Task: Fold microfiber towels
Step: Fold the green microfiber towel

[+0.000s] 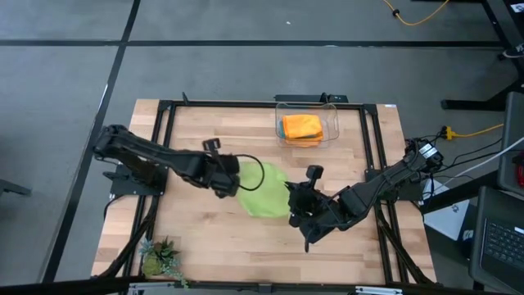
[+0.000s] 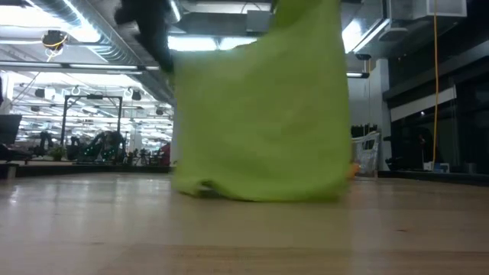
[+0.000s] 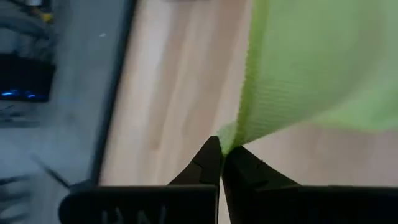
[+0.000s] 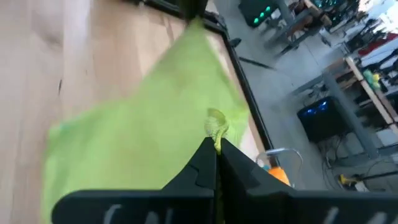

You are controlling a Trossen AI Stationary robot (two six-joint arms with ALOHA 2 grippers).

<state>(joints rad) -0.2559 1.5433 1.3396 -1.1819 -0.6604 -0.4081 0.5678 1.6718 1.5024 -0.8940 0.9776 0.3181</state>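
At nine o'clock from the table's middle, the left gripper [image 1: 230,182] is pinched tight on one corner of the lime green towel [image 1: 264,192]. That towel hangs lifted between both arms over the wooden table [image 1: 205,238], its bottom edge touching the wood. At three o'clock from it, the right gripper [image 1: 292,197] is squeezed tight on another corner. At twelve o'clock, orange towels [image 1: 301,126] sit folded inside a clear bin [image 1: 332,131].

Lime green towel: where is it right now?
High view: the lime green towel is mid-table, held up between the left gripper and the right gripper, each shut on a corner, nearer than the clear bin of orange towels.
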